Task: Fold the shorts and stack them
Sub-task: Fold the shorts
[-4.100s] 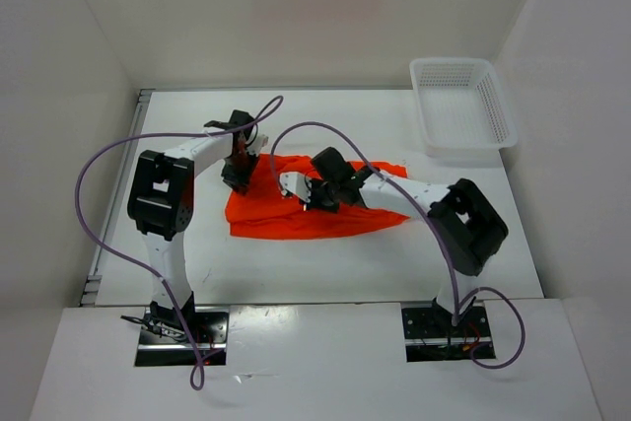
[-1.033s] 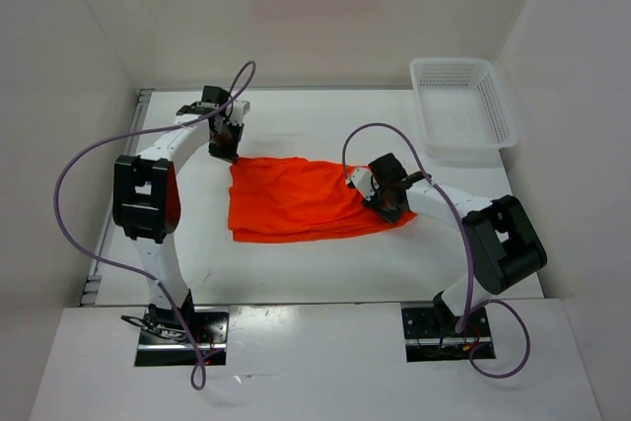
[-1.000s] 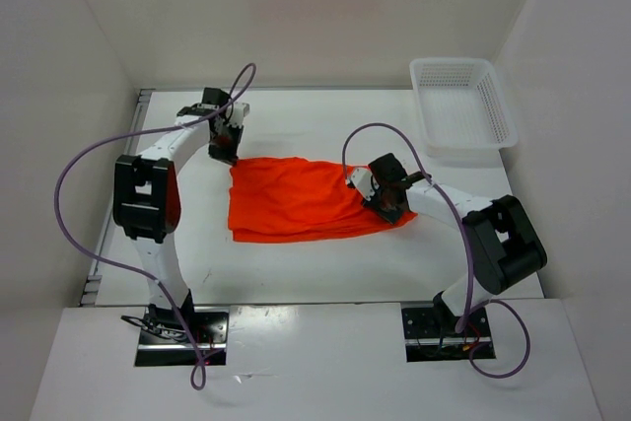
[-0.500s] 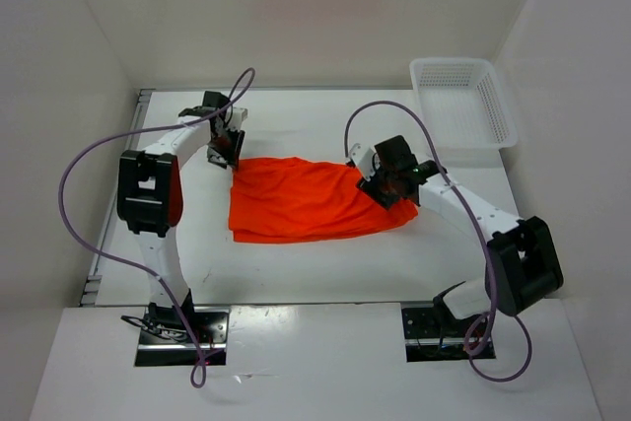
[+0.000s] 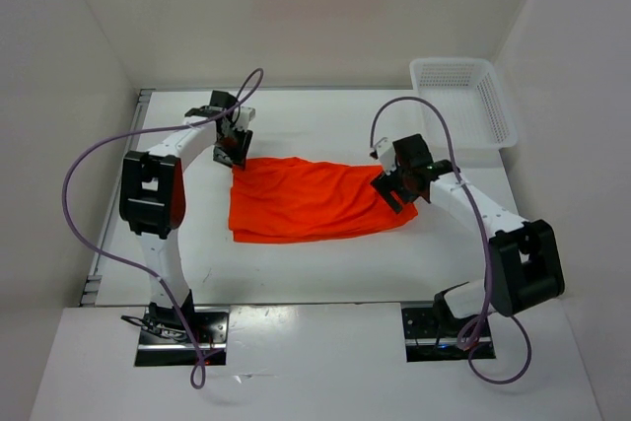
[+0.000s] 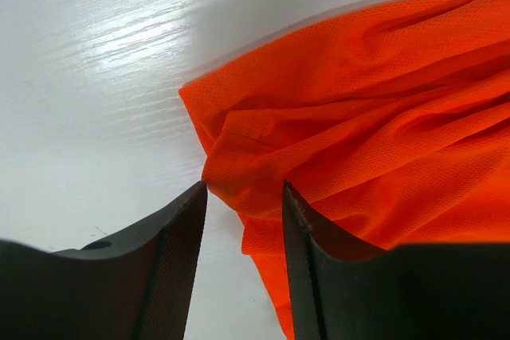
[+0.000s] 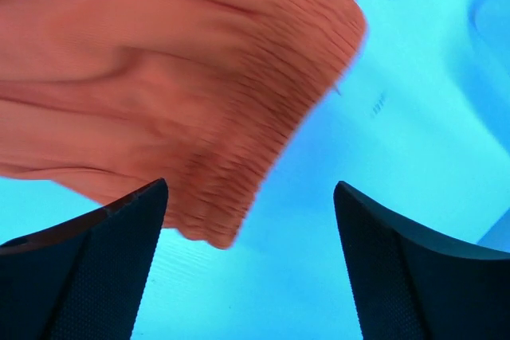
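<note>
The orange shorts [image 5: 311,202] lie spread flat in the middle of the white table. My left gripper [image 5: 235,150] hovers at their far left corner. In the left wrist view that corner [image 6: 239,157] lies on the table under the gap of my left gripper [image 6: 243,197], which is open and pinches nothing. My right gripper [image 5: 399,184] is over the right edge of the shorts. Seen from the right wrist, the gathered waistband [image 7: 199,117] rests on the table by the left fingertip, and my right gripper [image 7: 251,189] stands wide open and empty.
A white mesh basket [image 5: 461,105] stands at the far right corner of the table. White walls close in the table at the back and both sides. Purple cables loop above both arms.
Both grippers have opened and let go of the shorts. The right arm has swung to the right and away from me. The left gripper has shifted slightly away from me at the corner.
</note>
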Action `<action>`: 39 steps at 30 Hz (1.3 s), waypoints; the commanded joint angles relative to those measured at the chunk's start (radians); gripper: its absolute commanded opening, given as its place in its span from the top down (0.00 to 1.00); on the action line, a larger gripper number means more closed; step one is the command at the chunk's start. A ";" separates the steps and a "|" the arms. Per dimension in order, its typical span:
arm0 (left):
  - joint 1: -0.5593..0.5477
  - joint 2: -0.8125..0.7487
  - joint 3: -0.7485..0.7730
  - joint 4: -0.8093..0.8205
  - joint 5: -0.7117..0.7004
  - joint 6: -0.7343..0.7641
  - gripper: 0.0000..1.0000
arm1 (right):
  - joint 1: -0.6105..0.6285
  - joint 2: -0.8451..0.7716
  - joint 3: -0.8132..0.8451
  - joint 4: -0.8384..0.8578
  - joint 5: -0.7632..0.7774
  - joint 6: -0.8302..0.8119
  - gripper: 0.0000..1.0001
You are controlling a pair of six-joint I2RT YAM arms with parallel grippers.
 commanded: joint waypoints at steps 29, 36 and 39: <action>-0.002 0.024 -0.048 -0.025 -0.048 0.004 0.46 | -0.244 0.229 -0.090 0.097 -0.283 -0.033 0.50; -0.002 0.061 -0.028 -0.025 -0.039 0.004 0.46 | -0.244 0.229 -0.110 0.115 -0.323 -0.042 0.81; -0.002 0.061 -0.018 -0.025 -0.048 0.004 0.46 | -0.235 0.220 -0.119 0.115 -0.311 -0.051 0.96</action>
